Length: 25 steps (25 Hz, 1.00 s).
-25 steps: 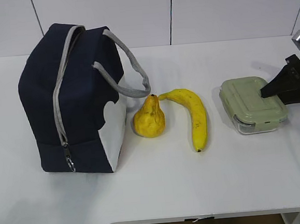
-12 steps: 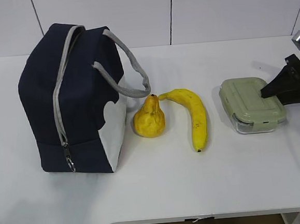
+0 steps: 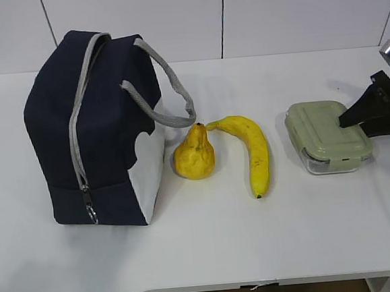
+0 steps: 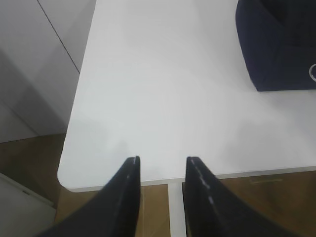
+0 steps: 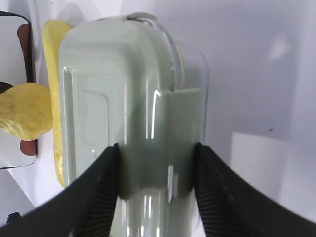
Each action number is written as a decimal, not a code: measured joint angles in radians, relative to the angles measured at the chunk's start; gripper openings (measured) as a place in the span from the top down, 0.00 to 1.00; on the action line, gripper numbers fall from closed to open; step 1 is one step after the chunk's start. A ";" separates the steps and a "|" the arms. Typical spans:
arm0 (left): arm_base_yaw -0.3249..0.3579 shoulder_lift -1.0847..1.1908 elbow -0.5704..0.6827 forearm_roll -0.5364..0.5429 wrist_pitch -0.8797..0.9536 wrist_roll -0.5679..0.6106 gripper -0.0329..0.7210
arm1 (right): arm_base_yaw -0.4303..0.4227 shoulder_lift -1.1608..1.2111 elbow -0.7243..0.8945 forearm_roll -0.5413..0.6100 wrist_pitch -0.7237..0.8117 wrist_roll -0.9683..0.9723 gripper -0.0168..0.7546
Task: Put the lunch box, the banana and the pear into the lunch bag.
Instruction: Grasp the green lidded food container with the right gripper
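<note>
The lunch box (image 3: 322, 134), clear with a sage-green lid, lies on the right of the white table (image 3: 210, 246). My right gripper (image 3: 347, 120) reaches in from the right and is part open around its near end. In the right wrist view the black fingers (image 5: 106, 168) are at both sides of the lunch box (image 5: 113, 84) at my right gripper (image 5: 157, 145). The banana (image 3: 255, 151) and the pear (image 3: 194, 155) lie between the box and the navy lunch bag (image 3: 99, 126), which stands on the left with its zipper shut. My left gripper (image 4: 162, 159) hangs open over the table's corner, holding nothing.
Grey handles (image 3: 170, 87) arch from the bag's top toward the pear. The left wrist view shows the table's edge (image 4: 98, 185), brown floor below it, and a corner of the bag (image 4: 276, 44). A white wall (image 3: 239, 14) stands behind the table.
The lunch box has stayed in place between my right gripper's fingers. The bag, pear and banana have not moved.
</note>
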 joint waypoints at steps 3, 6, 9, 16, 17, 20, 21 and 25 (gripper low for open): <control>0.000 0.000 0.000 0.000 0.000 0.000 0.64 | 0.000 0.000 0.000 0.000 -0.002 0.000 0.45; 0.000 0.000 0.000 0.000 0.000 0.000 0.64 | 0.000 0.000 0.000 0.000 -0.004 0.002 0.42; 0.000 0.000 0.000 0.000 0.000 0.000 0.64 | 0.000 0.000 0.000 -0.004 -0.007 0.002 0.35; 0.000 0.000 0.000 0.000 0.000 0.000 0.64 | 0.000 0.002 0.000 -0.010 -0.013 0.002 0.24; 0.000 0.000 0.000 0.000 0.000 0.000 0.64 | 0.000 0.002 0.000 -0.010 -0.013 0.002 0.24; 0.000 0.000 0.000 0.000 0.000 0.000 0.64 | 0.000 0.002 0.000 0.012 -0.019 0.004 0.24; 0.000 0.000 0.000 0.000 0.000 0.000 0.64 | 0.000 0.002 0.000 0.018 -0.021 0.004 0.24; 0.000 0.000 0.000 0.000 0.000 0.000 0.64 | 0.000 0.006 0.000 0.034 -0.023 0.006 0.24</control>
